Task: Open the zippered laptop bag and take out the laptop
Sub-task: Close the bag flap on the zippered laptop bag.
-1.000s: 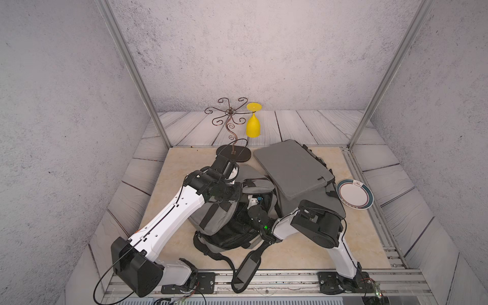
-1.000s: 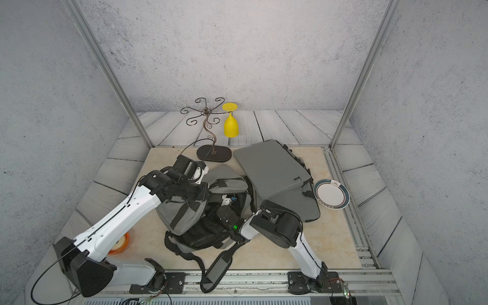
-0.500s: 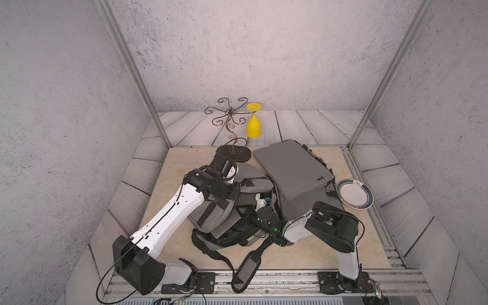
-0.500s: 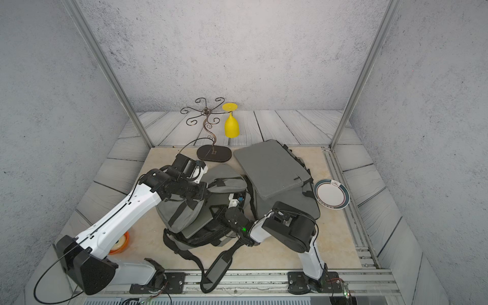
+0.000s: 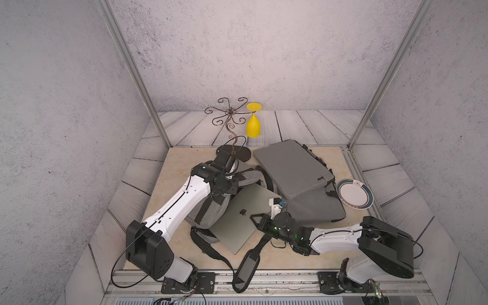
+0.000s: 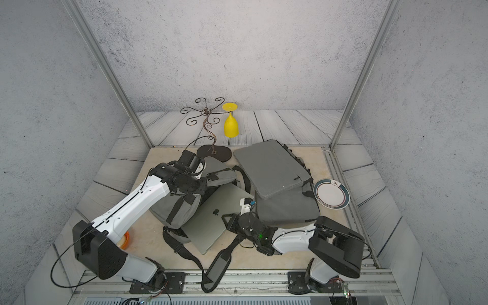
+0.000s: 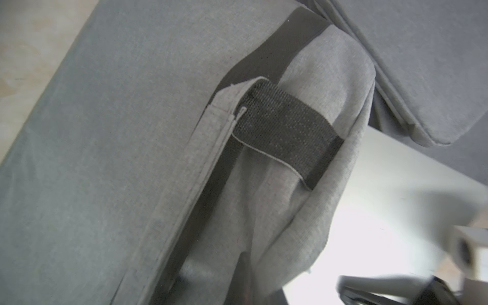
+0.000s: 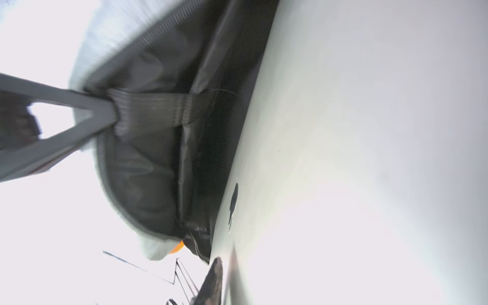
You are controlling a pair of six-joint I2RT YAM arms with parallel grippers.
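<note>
at mat (image 5: 169, 184) centre, grey fabric zippered laptop bag (image 5: 214, 211) open; silver flat metal laptop (image 5: 243, 219) mostly out. right claw (image 5: 265, 215) clamped on its edge, left claw (image 5: 231, 188) closed at bag. remaining: pull clear.

1. I see a grey, speckled back wall (image 5: 250, 52) and matching side walls (image 5: 52, 105) in both top views.
2. Two slim metal posts (image 5: 132, 71) rise from the far corners of the beige tabletop (image 5: 177, 166).
3. Pale wooden planks (image 5: 303, 126) border the tabletop along its far and side edges.
4. A metal rail (image 5: 277, 280) runs along its near edge.
5. From my screen the light looks even and diffuse.
</note>
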